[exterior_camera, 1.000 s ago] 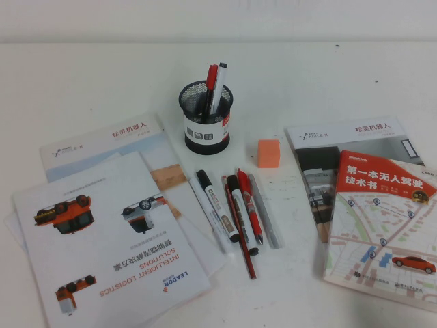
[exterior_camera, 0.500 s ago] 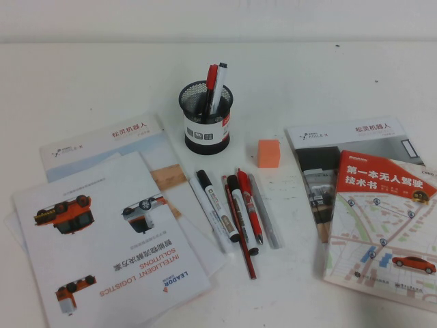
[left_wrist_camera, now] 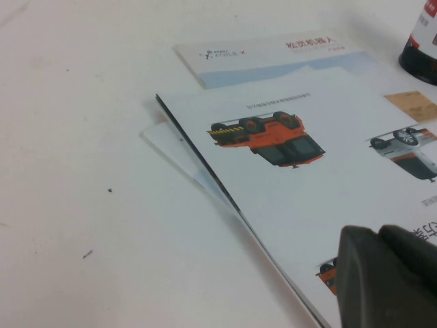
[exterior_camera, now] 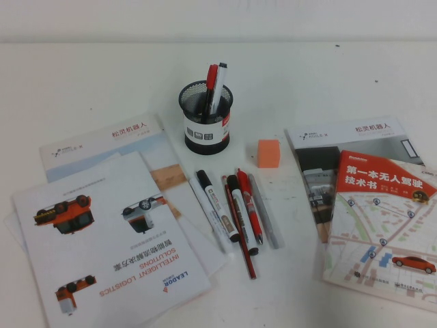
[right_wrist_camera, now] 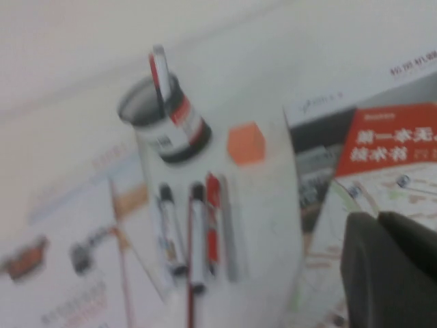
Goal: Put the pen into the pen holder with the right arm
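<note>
Silver-grey pen (exterior_camera: pixel 264 212) is lying untouched on the desk (exterior_camera: pixel 102 82) near the pen holder (exterior_camera: pixel 206 117), both pincers out of the high view, closed and empty, the right one already moving.

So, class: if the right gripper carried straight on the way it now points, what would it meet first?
Judging by the right wrist view, the right gripper hangs short of the red-covered book, aimed toward the row of pens. It would probably meet that book or the silver pen first; depth is unclear. The left gripper sits short of the brochure.
</note>
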Controlling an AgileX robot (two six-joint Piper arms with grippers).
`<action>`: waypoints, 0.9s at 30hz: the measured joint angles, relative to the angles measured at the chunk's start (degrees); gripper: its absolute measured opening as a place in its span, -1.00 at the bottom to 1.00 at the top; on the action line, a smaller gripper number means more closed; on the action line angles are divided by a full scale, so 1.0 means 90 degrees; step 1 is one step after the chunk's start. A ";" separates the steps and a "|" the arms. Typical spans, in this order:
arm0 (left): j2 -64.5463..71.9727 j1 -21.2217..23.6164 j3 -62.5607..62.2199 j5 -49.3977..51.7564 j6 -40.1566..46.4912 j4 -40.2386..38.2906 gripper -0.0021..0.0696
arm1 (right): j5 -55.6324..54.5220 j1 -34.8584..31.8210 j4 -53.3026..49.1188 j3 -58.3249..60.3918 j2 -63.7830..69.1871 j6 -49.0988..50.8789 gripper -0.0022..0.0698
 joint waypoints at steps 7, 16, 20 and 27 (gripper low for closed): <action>0.0000 0.0000 0.0000 0.0000 0.0000 0.0000 -0.95 | 0.0976 0.0000 -0.0907 -0.1423 0.2254 -0.0054 -1.00; 0.0000 0.0000 0.0000 0.0000 0.0000 0.0000 -0.95 | 0.2759 0.0432 -0.1685 -0.3628 0.5481 -0.0035 -1.00; 0.0000 0.0000 0.0000 0.0000 0.0000 0.0000 -0.95 | 0.3038 0.1086 -0.2291 -0.4558 0.6731 0.0380 -1.00; 0.0000 0.0000 0.0000 0.0000 0.0000 0.0000 -0.95 | 0.3975 0.2258 -0.3348 -0.6292 0.8724 0.0950 -0.70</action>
